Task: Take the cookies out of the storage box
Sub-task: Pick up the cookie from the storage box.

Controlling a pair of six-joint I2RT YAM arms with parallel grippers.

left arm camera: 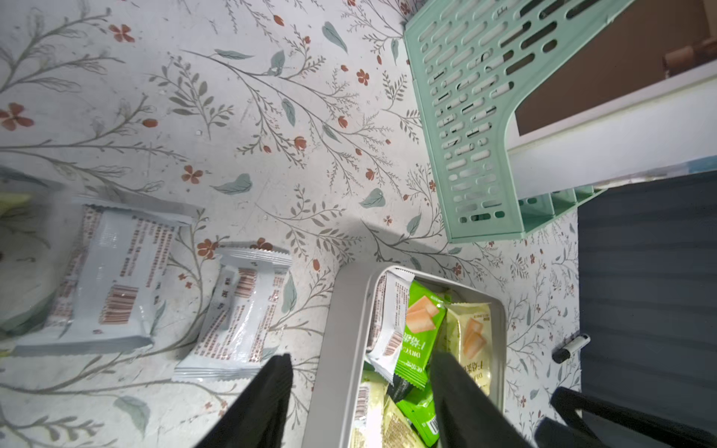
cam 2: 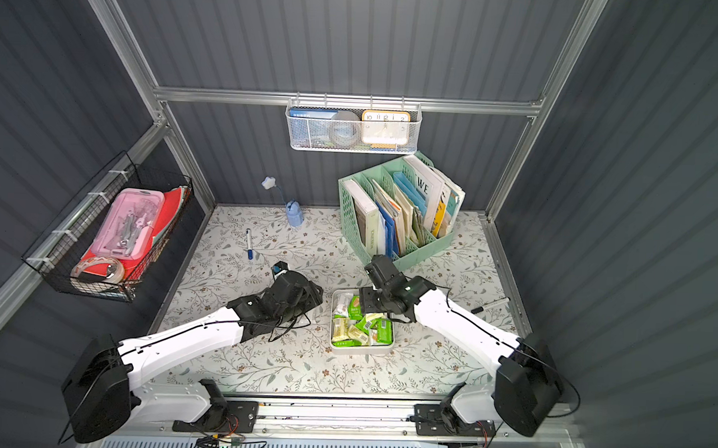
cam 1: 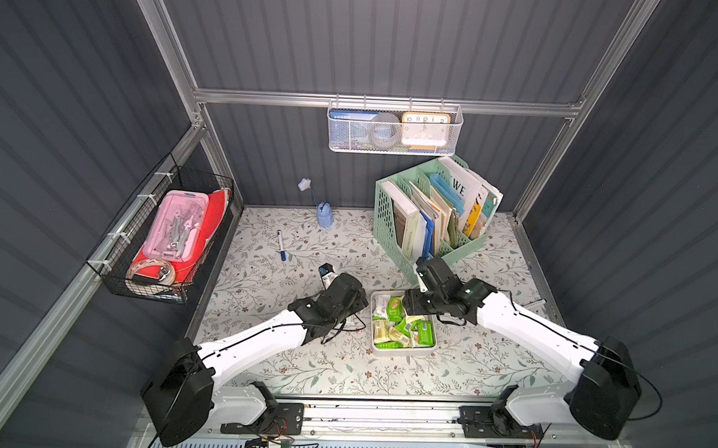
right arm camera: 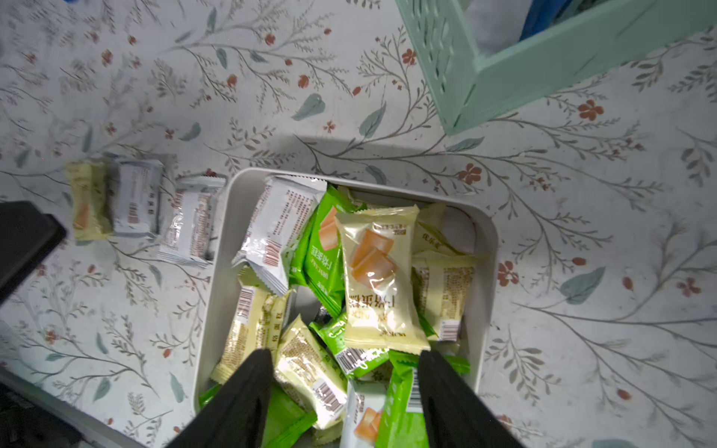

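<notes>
Early in the task, by our read. The shallow white rectangular plastic storage box [cam 1: 401,351] with rounded corners sits on the floral-print table cover [cam 1: 342,374], between the two arms and near the tall mint-green perforated file organizer [cam 1: 386,220]. It is heaped with small pillow-shaped wrapped cookies [right arm camera: 378,279] in bright green, pale yellow and white-silver. They overlap, some are half buried, and we count well over ten. Already out are three packets lying flat on the table just beside the box wall on the left arm's side: two white-silver packets [left arm camera: 112,279] and one pale yellow packet [right arm camera: 87,201]. We cannot pick these out in the top views. The left gripper [left arm camera: 361,355] has its fingers spread with nothing between them. It straddles the box wall, one finger over the table by the nearer white-silver packet, the other over the cookies inside. The right gripper [right arm camera: 343,353] has its fingers spread wide above the pile and is empty. A yellow packet with an orange picture lies on top just ahead of the tips, not pinched. Nearly everything is left to do. The loose, slick, overlapping wrappers mean a pick may drag a neighbour, we reckon.
</notes>
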